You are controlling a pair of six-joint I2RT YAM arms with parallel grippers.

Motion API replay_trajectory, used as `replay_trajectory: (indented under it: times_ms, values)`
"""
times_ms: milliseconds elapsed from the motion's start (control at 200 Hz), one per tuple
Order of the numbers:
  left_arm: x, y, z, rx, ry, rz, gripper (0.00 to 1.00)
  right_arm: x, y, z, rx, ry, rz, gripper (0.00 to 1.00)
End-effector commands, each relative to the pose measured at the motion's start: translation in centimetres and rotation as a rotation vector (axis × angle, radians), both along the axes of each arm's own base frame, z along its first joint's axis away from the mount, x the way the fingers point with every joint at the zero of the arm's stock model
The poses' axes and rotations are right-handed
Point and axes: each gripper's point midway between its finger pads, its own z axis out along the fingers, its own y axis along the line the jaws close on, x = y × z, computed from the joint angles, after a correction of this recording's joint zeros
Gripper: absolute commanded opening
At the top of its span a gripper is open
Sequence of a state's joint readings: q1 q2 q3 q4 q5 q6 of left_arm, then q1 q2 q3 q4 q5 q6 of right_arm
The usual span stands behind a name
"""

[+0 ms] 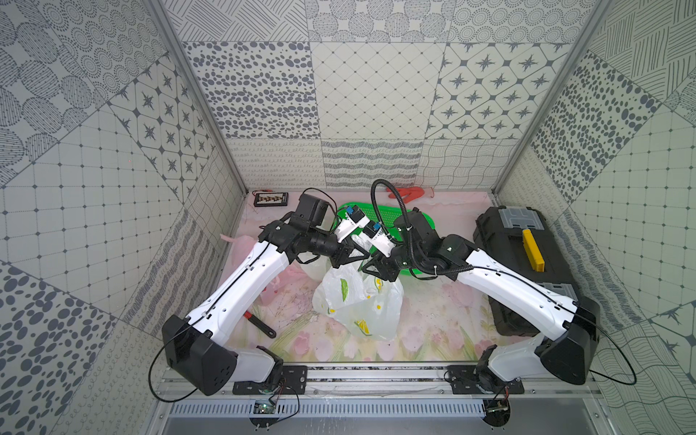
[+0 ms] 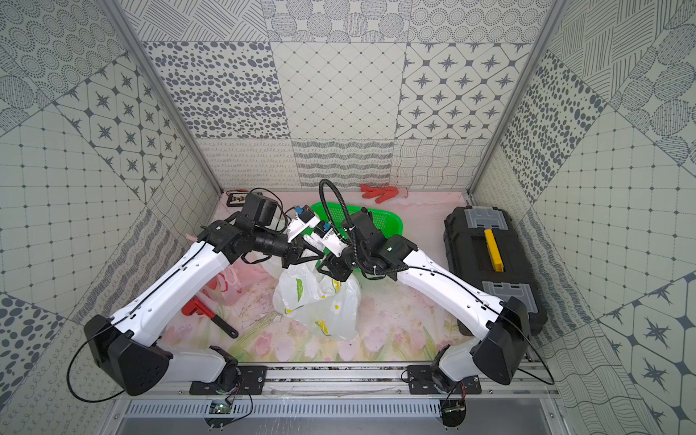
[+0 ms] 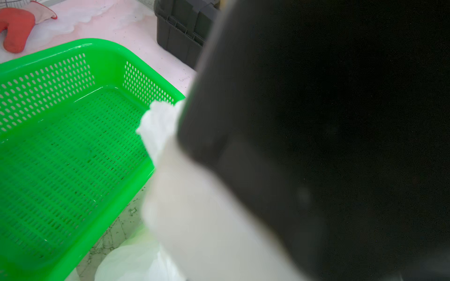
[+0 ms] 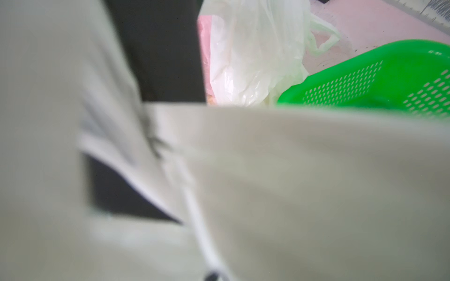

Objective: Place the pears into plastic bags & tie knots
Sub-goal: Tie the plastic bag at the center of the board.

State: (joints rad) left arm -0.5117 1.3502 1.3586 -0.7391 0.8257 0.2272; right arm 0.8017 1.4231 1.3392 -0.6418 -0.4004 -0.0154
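Observation:
The white lemon-print plastic bag [image 1: 357, 305] [image 2: 320, 301] sits bulging in the middle of the table. Both grippers meet just above its gathered top. My left gripper [image 1: 351, 257] [image 2: 304, 254] is shut on a twisted white strip of that bag [image 3: 158, 126], whose end sticks up past the jaws. My right gripper [image 1: 376, 270] [image 2: 332, 269] is pressed in among the same plastic. Blurred film [image 4: 292, 182] fills the right wrist view and hides its jaws. A pink plastic bag [image 1: 243, 250] [image 2: 226, 288] and a plain white bag [image 4: 253, 56] lie at the left. The pears are hidden.
A green perforated basket [image 3: 73, 146] [image 1: 380, 216] stands empty right behind the grippers. A black toolbox with a yellow handle [image 1: 527, 263] takes up the right side. A red wrench [image 1: 260, 324] lies front left. A red glove [image 1: 406, 194] and a small black box [image 1: 271, 199] lie by the back wall.

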Motion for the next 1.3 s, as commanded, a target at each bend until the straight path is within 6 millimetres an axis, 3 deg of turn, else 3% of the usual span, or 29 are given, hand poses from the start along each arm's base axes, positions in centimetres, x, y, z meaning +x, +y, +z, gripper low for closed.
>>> replay_trajectory:
  times_ms: [0, 150, 280, 460, 555, 680, 770, 820, 910, 1001, 1106, 1246, 1296]
  values:
    - [0.6, 0.1, 0.8, -0.012, -0.137, 0.007, 0.03, 0.9, -1.5, 5.7, 0.253, 0.083, -0.098, 0.65]
    - [0.5, 0.1, 0.5, -0.007, -0.124, 0.001, 0.04, 3.4, -3.6, 9.0, 0.421, 0.289, -0.277, 0.70]
    - [0.6, 0.1, 0.8, -0.009, -0.140, 0.001, 0.05, 5.1, -3.5, 8.9, 0.420, 0.461, -0.361, 0.66]
    - [0.4, 0.2, 0.9, -0.003, -0.149, -0.007, 0.07, 5.8, -2.0, 9.0, 0.398, 0.524, -0.348, 0.61]
    - [0.3, 0.2, 1.0, -0.004, -0.152, -0.012, 0.08, 5.8, -1.1, 9.0, 0.399, 0.544, -0.321, 0.54]
    - [0.5, 0.2, 0.9, 0.005, -0.160, -0.002, 0.08, 5.8, -0.6, 9.3, 0.413, 0.550, -0.299, 0.31]
    - [0.8, 0.4, 0.9, 0.015, -0.175, 0.014, 0.08, 5.4, -0.7, 9.4, 0.419, 0.553, -0.286, 0.21]
    - [0.9, 0.5, 0.8, 0.022, -0.180, 0.020, 0.08, 5.3, -0.9, 9.4, 0.421, 0.557, -0.284, 0.22]
    - [1.2, 0.6, 0.6, 0.030, -0.181, 0.031, 0.08, 5.1, -1.3, 9.4, 0.425, 0.565, -0.279, 0.33]
    - [1.3, 0.6, 0.6, 0.030, -0.178, 0.034, 0.08, 4.9, -1.3, 9.4, 0.424, 0.566, -0.277, 0.37]
    - [1.4, 0.5, 0.7, 0.023, -0.176, 0.038, 0.09, 5.1, -1.3, 9.4, 0.428, 0.553, -0.276, 0.26]
    - [1.7, 1.1, 0.5, 0.043, -0.180, 0.076, 0.10, 5.1, -1.6, 9.9, 0.430, 0.504, -0.268, 0.00]
    - [2.1, 1.6, 0.3, 0.052, -0.168, 0.110, 0.14, 5.1, -2.0, 10.0, 0.426, 0.479, -0.276, 0.00]
